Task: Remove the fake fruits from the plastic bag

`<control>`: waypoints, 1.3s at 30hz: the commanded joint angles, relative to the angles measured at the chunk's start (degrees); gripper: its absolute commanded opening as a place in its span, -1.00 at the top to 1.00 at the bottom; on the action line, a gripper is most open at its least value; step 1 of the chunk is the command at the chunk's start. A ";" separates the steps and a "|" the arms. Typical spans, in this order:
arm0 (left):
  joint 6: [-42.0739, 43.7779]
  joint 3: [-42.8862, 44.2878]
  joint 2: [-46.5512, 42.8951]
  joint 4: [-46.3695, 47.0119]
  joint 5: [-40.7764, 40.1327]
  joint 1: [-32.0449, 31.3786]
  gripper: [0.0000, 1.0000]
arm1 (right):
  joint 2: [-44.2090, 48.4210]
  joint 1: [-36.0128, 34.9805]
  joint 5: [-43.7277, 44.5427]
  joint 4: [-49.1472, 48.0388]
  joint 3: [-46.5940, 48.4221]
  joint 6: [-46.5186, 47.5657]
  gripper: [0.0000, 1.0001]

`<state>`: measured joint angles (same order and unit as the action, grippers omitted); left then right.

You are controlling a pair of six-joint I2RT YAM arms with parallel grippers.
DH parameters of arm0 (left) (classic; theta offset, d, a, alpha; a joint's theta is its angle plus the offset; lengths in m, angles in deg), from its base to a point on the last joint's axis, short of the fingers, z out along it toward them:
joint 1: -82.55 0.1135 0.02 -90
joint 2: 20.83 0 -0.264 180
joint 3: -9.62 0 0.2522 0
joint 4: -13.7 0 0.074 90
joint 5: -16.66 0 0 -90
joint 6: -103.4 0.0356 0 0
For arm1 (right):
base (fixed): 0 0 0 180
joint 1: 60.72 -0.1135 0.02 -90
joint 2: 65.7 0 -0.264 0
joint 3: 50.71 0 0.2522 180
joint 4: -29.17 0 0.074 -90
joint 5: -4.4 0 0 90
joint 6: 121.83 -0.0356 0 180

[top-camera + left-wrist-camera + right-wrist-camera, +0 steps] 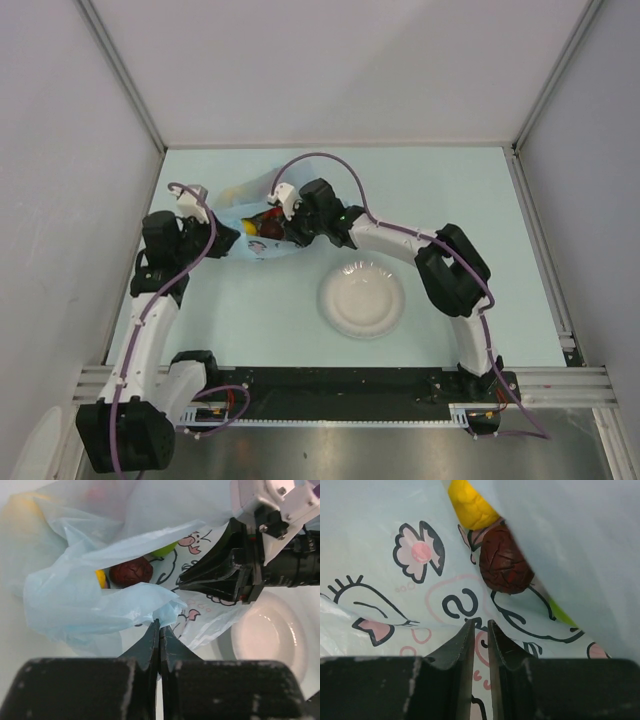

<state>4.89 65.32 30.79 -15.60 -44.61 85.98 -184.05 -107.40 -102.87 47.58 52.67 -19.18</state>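
The light-blue plastic bag lies at the far left of the table with its mouth open. Inside it I see a dark maroon round fruit, a yellow fruit and a bit of a green one. My left gripper is shut on a bunched fold of the bag's near edge. My right gripper reaches into the bag's mouth just short of the maroon fruit. Its jaws stand a narrow gap apart over the printed plastic, with nothing between them. The yellow fruit lies beyond.
A round white plate sits right of the bag, near the table's middle. The right arm's black wrist and camera mount hang over the bag's right side. Grey walls close the table in at the back and both sides.
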 commanded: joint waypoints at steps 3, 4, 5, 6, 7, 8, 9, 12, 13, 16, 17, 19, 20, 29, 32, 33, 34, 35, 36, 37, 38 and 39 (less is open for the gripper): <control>-11.68 -5.89 -3.71 7.35 3.88 0.01 0.96 | 4.51 -3.33 3.39 9.85 -3.83 5.11 0.63; -12.57 -6.51 -3.89 8.05 3.79 0.09 0.96 | 5.13 -3.51 2.35 8.90 -6.37 5.37 0.63; -13.19 -6.69 -3.89 8.41 4.05 -0.08 0.96 | 5.49 -3.51 2.25 8.19 -7.00 5.81 0.62; -13.63 -6.86 -3.63 9.02 4.66 -0.34 0.95 | 5.93 -3.07 2.42 7.23 -7.36 6.60 0.62; -13.37 -6.69 -3.19 9.29 5.10 -0.61 0.95 | 6.02 -2.72 3.47 4.44 -7.53 6.60 0.62; -11.37 -6.34 -2.75 9.29 5.54 -1.74 0.95 | 5.93 -1.94 3.91 2.67 -7.45 6.26 0.62; -9.78 -5.81 -1.44 9.20 6.16 -2.27 0.94 | 5.41 -1.06 4.01 -0.22 -7.10 5.47 0.62; -4.86 -3.97 0.41 9.73 6.95 -2.89 0.95 | 2.78 2.46 4.97 0.97 -0.87 1.52 0.63; -3.72 -2.22 1.72 8.95 6.87 -2.98 0.94 | 1.20 3.86 6.19 1.07 0.36 -1.54 0.55; -0.11 0.51 3.40 6.04 8.35 -2.98 0.94 | -0.39 5.63 7.25 -1.56 2.66 -3.85 0.22; 0.42 0.87 3.75 5.86 8.97 -2.98 0.95 | -1.18 5.63 8.30 -1.92 3.36 -3.86 0.12; 0.17 1.05 4.89 6.65 10.28 -2.98 0.94 | -3.11 5.63 10.24 -2.18 6.17 -3.51 -0.25; -0.88 0.96 5.16 7.96 10.38 -2.98 0.94 | -3.73 5.72 10.25 -2.18 6.96 -3.42 -0.35; -2.73 0.61 5.60 10.52 10.64 -2.98 0.93 | -11.11 5.46 7.34 0.02 14.70 -3.86 -0.99; -3.00 0.87 6.39 10.09 10.64 -2.98 0.94 | -13.22 5.02 9.71 -0.34 15.49 -3.76 -0.99; -2.65 1.48 6.57 9.65 10.56 -2.89 0.94 | -13.66 5.02 9.72 -0.34 15.67 -3.94 -0.99; -1.78 1.83 6.92 8.68 10.56 -2.98 0.94 | -13.84 5.10 9.55 -0.51 15.67 -3.94 -0.98; -1.51 2.27 7.09 8.41 10.38 -2.89 0.94 | -13.67 5.28 7.63 -1.21 15.67 -3.60 -0.87; -1.33 2.45 7.62 8.50 10.29 -2.98 0.94 | -13.49 5.80 5.87 -1.39 15.67 -2.98 -0.57; -1.16 2.45 7.62 8.67 10.29 -2.98 0.94 | -13.06 5.98 4.11 -1.48 15.67 -2.37 -0.42; -1.24 2.10 7.71 9.54 10.21 -2.89 0.94 | -12.36 5.98 2.18 -1.57 15.32 -1.58 -0.29; -1.42 1.84 7.71 10.07 9.94 -2.98 0.94 | -10.43 5.98 1.90 -1.39 14.88 -0.44 -0.10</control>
<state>2.05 64.92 38.33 -7.79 -35.54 83.16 -197.68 -102.00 -96.21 48.19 65.63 -22.33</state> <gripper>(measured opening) 0.033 0.722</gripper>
